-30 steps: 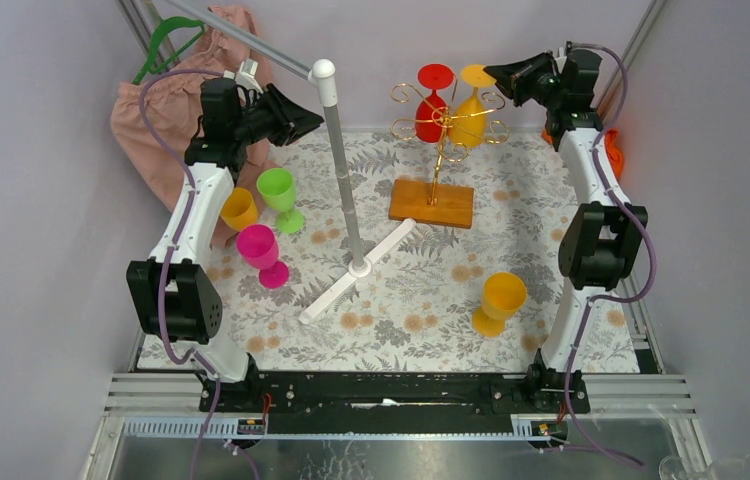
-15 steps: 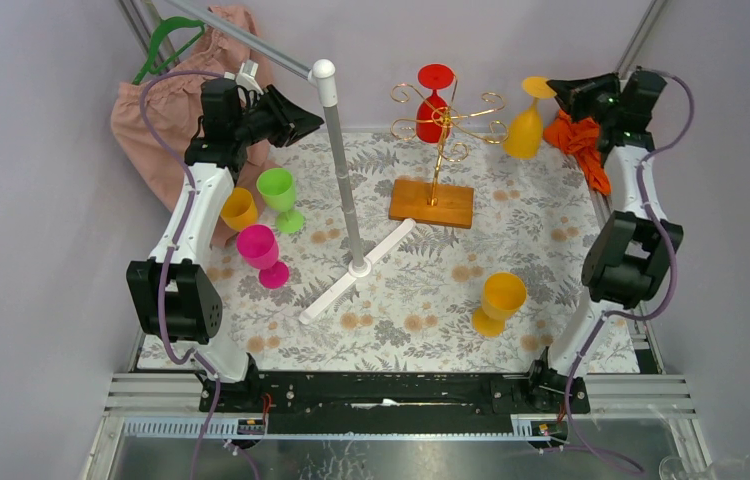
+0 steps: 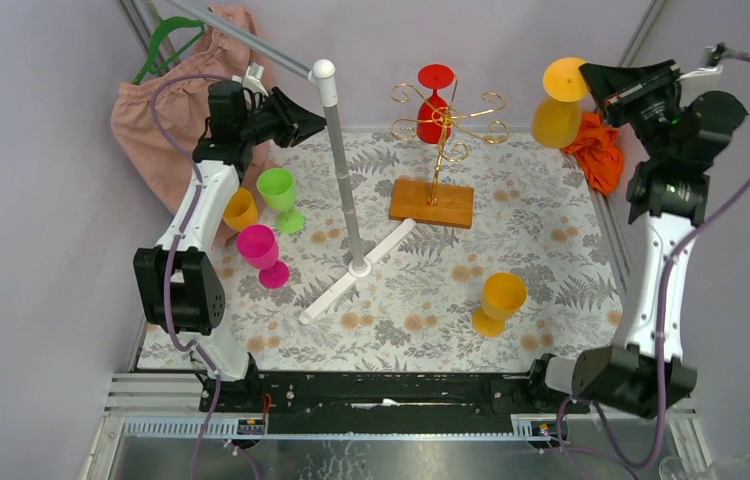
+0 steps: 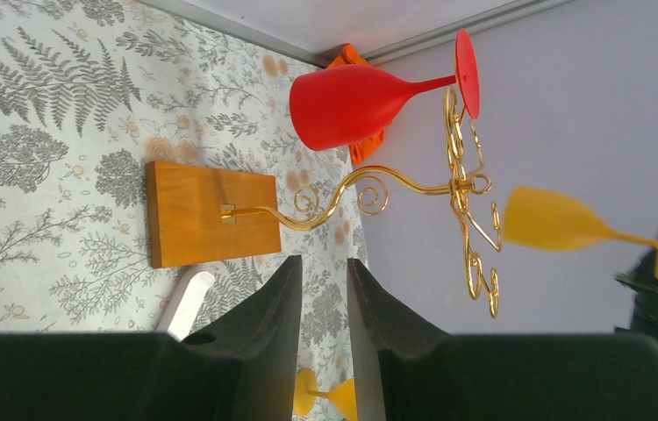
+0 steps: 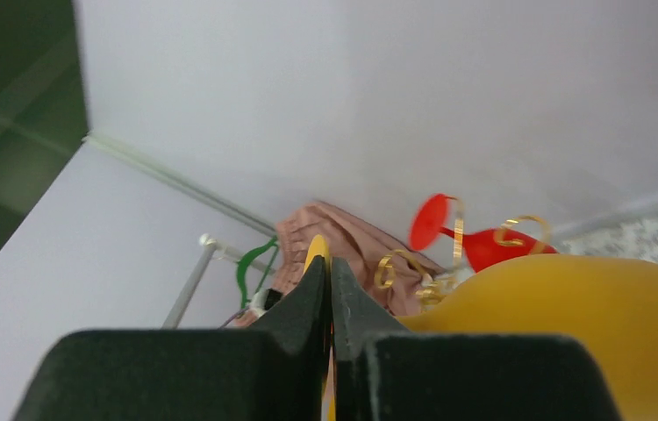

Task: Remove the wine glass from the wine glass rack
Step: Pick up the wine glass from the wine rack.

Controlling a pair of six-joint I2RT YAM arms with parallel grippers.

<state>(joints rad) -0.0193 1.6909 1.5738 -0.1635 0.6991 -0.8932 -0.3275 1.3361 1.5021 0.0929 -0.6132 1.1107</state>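
white pole stand (image 3: 341, 170) upright on floral desk (image 3: 421, 290) | pink cloth (image 3: 146, 130), green hanger (image 3: 164, 40) far-left corner | orange cloth (image 3: 596, 150) far-right edge

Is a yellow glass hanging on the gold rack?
No, the gold rack carries only a red glass; the right gripper holds a yellow glass.

I can read no text, label, brand, number or sign in any of my views, neither on the rack (image 3: 431, 203) toward twelve o'clock nor on the floral table cover (image 3: 431, 290) beneath it.
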